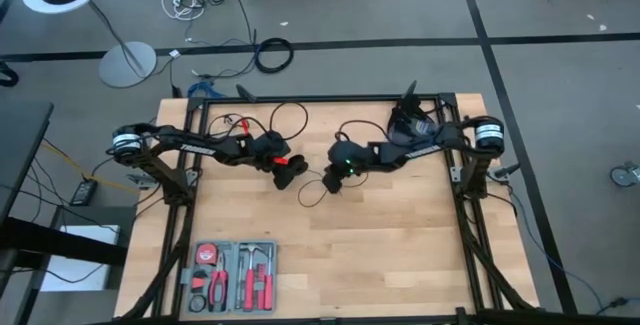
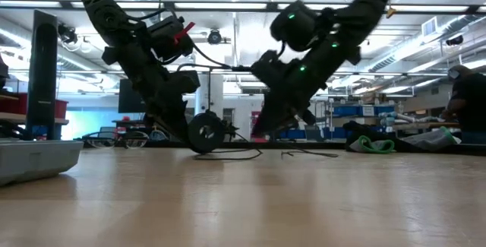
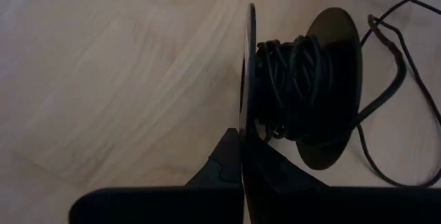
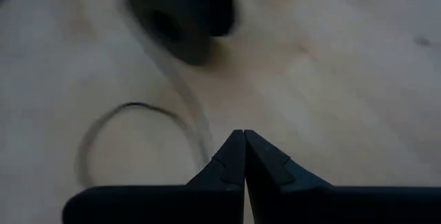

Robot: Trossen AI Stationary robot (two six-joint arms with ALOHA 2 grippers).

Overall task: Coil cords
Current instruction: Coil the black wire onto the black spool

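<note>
Near frame centre on the tabletop (image 1: 400, 235): cord (image 3: 296, 79) wound on a flanged spool (image 3: 331, 93), flange rim pinched in left gripper (image 3: 242, 151) jaws for steadying; right gripper (image 4: 244, 156) jaws shut, empty, beside loose loop

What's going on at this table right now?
Two robot arms are winding a thin black cord onto a small black spool near the middle of the wooden table. The left gripper is shut on one flange of the spool, which already carries many turns. The right gripper is shut just above the table beside a loose loop, apparently empty. Some cord still trails loose on the wood.
</note>
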